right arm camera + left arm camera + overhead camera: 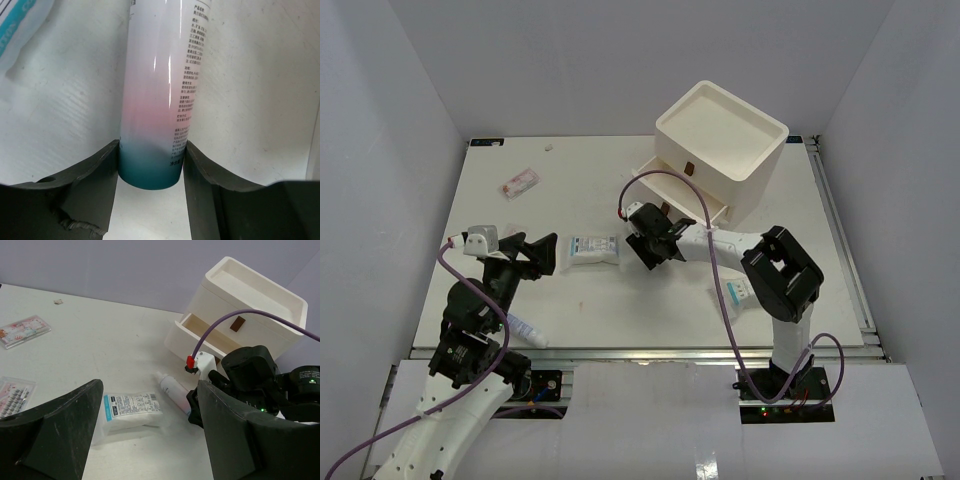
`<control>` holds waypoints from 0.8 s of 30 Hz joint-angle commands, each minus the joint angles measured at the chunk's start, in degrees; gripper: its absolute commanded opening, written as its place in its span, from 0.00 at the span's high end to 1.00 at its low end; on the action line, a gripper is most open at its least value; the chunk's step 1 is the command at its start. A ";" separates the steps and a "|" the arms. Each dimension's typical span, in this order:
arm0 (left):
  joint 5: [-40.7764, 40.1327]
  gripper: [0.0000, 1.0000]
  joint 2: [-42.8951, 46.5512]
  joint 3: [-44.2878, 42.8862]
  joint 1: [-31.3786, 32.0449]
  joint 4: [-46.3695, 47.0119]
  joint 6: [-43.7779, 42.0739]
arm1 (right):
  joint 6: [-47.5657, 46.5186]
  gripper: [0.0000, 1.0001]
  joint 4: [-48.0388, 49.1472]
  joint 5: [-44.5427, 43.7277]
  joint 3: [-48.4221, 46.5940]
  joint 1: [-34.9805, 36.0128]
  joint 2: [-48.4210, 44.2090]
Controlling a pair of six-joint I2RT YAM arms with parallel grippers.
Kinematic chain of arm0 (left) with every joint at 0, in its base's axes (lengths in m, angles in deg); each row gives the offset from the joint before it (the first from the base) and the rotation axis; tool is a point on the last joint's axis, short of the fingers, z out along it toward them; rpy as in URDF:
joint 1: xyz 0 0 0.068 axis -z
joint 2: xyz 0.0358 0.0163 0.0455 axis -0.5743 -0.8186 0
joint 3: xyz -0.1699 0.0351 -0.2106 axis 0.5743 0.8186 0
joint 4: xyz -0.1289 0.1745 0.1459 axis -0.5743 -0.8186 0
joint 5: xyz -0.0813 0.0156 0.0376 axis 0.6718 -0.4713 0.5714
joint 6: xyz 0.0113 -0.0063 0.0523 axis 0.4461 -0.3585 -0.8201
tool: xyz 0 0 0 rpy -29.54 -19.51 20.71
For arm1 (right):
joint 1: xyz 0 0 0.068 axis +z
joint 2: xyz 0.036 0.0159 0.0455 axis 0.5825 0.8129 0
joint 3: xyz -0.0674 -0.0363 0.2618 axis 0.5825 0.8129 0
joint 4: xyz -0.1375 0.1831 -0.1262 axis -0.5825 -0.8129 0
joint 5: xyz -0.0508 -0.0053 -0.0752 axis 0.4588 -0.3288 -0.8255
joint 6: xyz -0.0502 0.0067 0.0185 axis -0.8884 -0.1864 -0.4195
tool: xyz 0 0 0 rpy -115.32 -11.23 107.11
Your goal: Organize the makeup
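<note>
A white bottle (160,90) that fades to pink with a teal end lies on the table. My right gripper (151,150) is shut on its teal end, both fingers touching it; the gripper is in the top view (645,238) too. The bottle also shows in the left wrist view (172,390). A white packet with teal print (595,248) lies just left of it, also in the left wrist view (131,409). My left gripper (535,255) is open and empty, high over the table, left of the packet. A pinkish sachet (520,182) lies far left.
The big white drawer box (720,145) stands at the back right with its lower drawer (210,337) pulled open. A small tube (525,328) lies by the left arm's base. Another teal-print packet (738,292) lies by the right arm. A lash pack (15,395) lies left.
</note>
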 commanded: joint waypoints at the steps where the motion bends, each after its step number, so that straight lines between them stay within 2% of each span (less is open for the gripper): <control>1: 0.61 0.13 0.51 0.05 -0.23 0.06 0.13 | -4.21 0.92 1.76 2.45 -0.25 0.20 -5.35; 9: 0.52 0.13 0.51 0.05 -0.23 0.15 0.22 | -10.05 0.92 -2.04 10.19 -3.65 0.11 -9.42; 24: 0.44 0.13 0.23 0.16 -0.23 0.15 0.22 | -12.87 0.92 -2.23 7.80 -5.41 0.10 -14.00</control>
